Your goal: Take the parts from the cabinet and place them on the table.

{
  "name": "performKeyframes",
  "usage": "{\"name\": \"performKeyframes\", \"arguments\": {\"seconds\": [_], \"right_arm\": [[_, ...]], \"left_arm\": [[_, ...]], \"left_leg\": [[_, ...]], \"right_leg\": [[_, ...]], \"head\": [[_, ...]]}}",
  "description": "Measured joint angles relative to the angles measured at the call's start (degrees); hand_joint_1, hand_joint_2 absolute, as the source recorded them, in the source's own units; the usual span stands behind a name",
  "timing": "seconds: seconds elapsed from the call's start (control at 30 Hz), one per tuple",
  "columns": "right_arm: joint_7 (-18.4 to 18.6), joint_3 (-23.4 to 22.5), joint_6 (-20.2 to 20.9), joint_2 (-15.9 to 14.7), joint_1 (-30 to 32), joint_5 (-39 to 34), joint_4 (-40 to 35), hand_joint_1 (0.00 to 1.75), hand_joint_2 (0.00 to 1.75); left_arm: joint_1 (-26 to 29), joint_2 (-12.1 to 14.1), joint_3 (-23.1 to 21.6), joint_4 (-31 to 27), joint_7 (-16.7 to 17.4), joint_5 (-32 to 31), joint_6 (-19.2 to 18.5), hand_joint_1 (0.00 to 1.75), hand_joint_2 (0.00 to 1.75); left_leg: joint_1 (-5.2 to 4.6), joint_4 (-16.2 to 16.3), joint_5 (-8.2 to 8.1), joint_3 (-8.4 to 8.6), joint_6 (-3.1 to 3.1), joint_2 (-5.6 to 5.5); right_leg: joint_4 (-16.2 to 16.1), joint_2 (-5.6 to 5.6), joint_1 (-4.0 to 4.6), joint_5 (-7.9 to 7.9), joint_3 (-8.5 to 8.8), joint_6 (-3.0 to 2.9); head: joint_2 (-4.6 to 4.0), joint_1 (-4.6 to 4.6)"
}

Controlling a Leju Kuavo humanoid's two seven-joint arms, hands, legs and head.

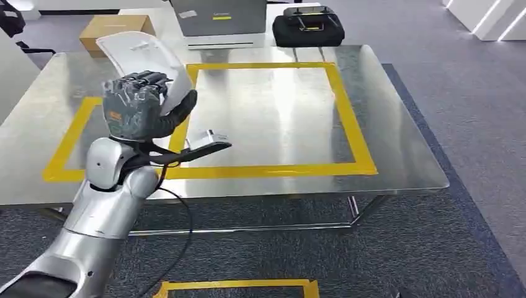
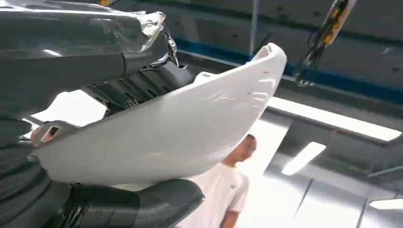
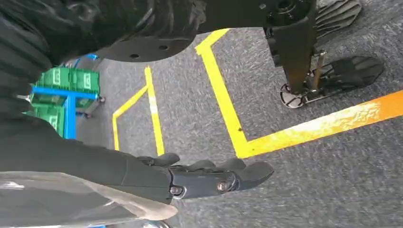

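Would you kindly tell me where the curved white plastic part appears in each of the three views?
Head view: curved white plastic part, upper left, held up by the left robot hand over the steel table.
Left wrist view: it spans the picture's middle.
Right wrist view: not in it.
Shared landmark: the left robot hand gripping the part.

A shiny steel-topped table [image 1: 384, 124] stands on grey carpet [image 1: 471, 87], beyond and beneath the raised left hand [image 1: 139, 105]. A rectangle of yellow tape [image 1: 347, 118] marks its top, stretching from under that hand away to its right. Past the hand, along the table's far edge, sit a brown cardboard box [image 1: 115, 28], a grey-and-white case [image 1: 217, 22] and, furthest right, a black bag [image 1: 308, 26]. More yellow tape [image 1: 239, 285] marks the carpet below the hand.
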Motion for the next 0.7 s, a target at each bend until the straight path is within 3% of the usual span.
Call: {"name": "performKeyframes", "arguments": {"seconds": [0.3,0.4,0.53,0.7], "right_arm": [[0.00,1.27,0.85,0.00,-0.63,2.01,0.00,0.00,1.75],[0.00,1.40,0.96,0.00,-0.71,2.38,0.00,0.00,1.75],[0.00,1.66,0.96,0.00,-0.83,2.67,0.00,0.00,1.75],[0.00,1.68,0.99,0.00,-1.13,3.32,0.00,0.00,1.75]], "left_arm": [[-9.99,2.84,-3.87,18.97,7.61,-0.55,-0.70,1.75,1.75],[-12.30,3.48,-4.79,23.93,9.56,-1.05,-2.80,1.75,1.75],[-14.05,4.11,-5.55,28.10,10.63,-1.18,-4.09,1.75,1.75],[-15.71,4.64,-6.88,32.65,13.91,-2.99,-9.18,1.75,1.75]], "left_leg": [[0.00,0.00,0.03,0.00,0.00,0.00],[0.00,0.00,0.03,0.00,0.00,0.00],[0.00,0.00,0.02,-0.01,0.01,0.00],[0.00,0.00,0.02,0.00,0.01,0.00]], "right_leg": [[0.04,0.03,0.00,0.03,0.01,-0.01],[0.04,0.01,0.00,0.03,0.01,-0.01],[0.04,0.01,0.00,0.02,0.00,-0.01],[0.04,0.04,0.00,0.02,0.00,-0.01]], "head": [[0.02,-0.02],[0.00,0.00],[0.02,-0.02],[0.02,-0.02]]}}
